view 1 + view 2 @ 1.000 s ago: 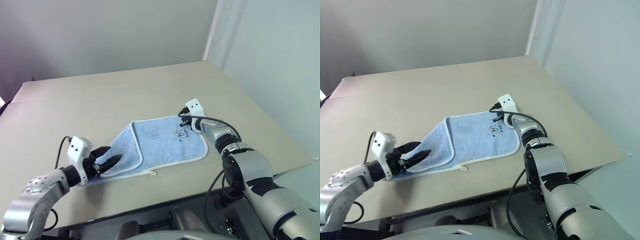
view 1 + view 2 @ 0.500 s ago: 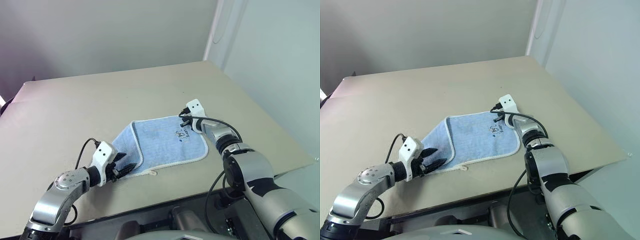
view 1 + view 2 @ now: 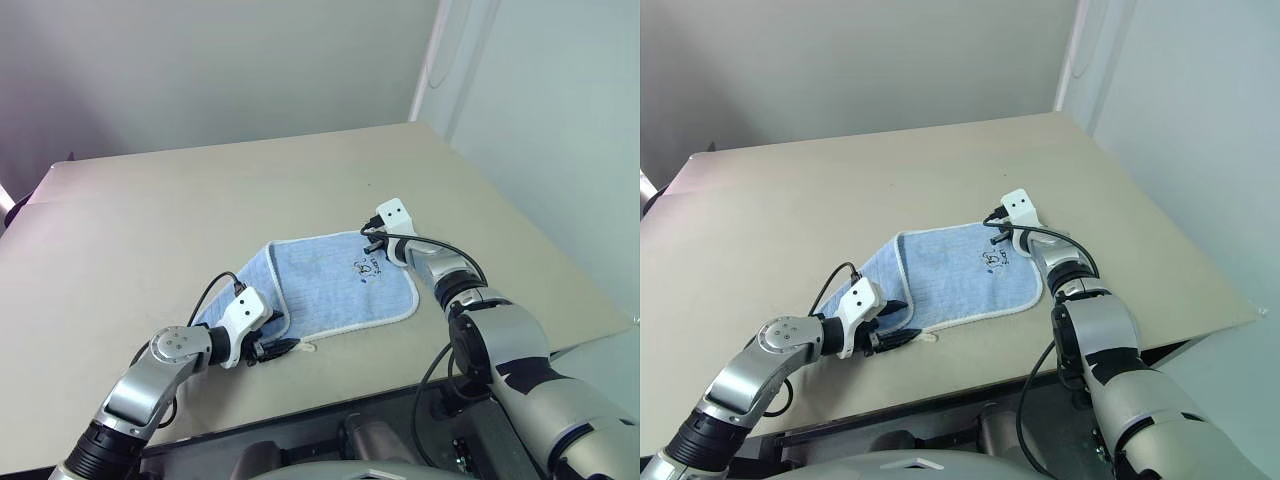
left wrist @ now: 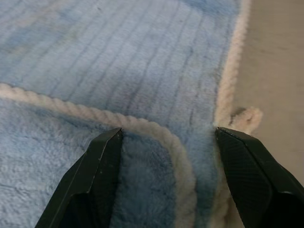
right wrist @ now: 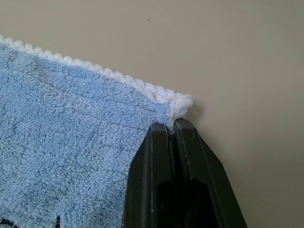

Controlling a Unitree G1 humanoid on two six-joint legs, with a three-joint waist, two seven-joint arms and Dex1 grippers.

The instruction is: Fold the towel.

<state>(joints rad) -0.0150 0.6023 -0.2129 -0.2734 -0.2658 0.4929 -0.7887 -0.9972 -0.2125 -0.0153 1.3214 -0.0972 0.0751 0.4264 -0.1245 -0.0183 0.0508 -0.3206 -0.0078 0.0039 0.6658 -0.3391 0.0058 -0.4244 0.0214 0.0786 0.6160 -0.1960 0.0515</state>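
The towel (image 3: 340,285) is spread on the tabletop (image 3: 200,210); its far corner is pinched by the right gripper (image 5: 172,124), while the left gripper (image 4: 166,137) is spread apart over its near folded edge.

fluffy terry cloth towel (image 3: 340,285) on matt smooth table (image 3: 200,200).

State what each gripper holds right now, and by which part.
The right gripper is shut on a far corner of the light blue terry towel, pinching its white stitched edging. The left gripper holds nothing; its fingers stand open over the near edge.
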